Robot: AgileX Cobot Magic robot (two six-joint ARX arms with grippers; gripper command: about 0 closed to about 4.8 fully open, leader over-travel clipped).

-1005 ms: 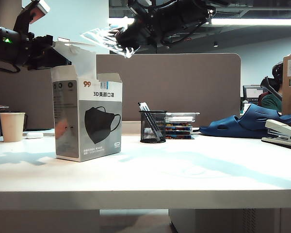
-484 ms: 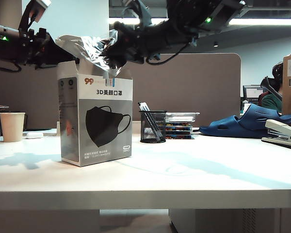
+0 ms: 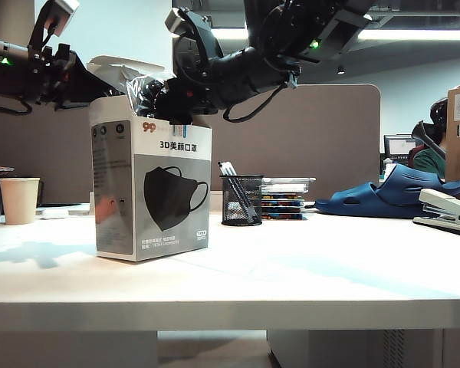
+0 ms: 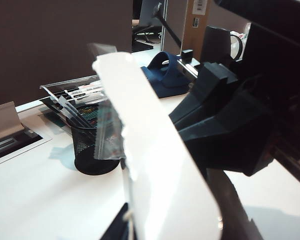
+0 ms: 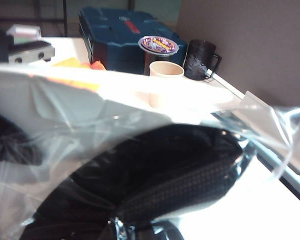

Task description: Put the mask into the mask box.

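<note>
Exterior: mask box (image 3: 153, 188) upright on the table (image 3: 291, 268), left of the mesh pen cup (image 3: 241, 200). My right gripper (image 3: 162, 102) sits at the box's open top, pinching the mask (image 3: 144, 92), which is partly down in the opening. My left gripper (image 3: 83, 79) is pressed together on the white top flap (image 3: 126, 69), apparently holding it back.

Left wrist: flap (image 4: 155, 155) fills the foreground; pen cup (image 4: 92, 145) beyond.

Right wrist: wrapped mask (image 5: 160, 180) close up and blurred; paper cup (image 5: 165, 82) behind.
</note>
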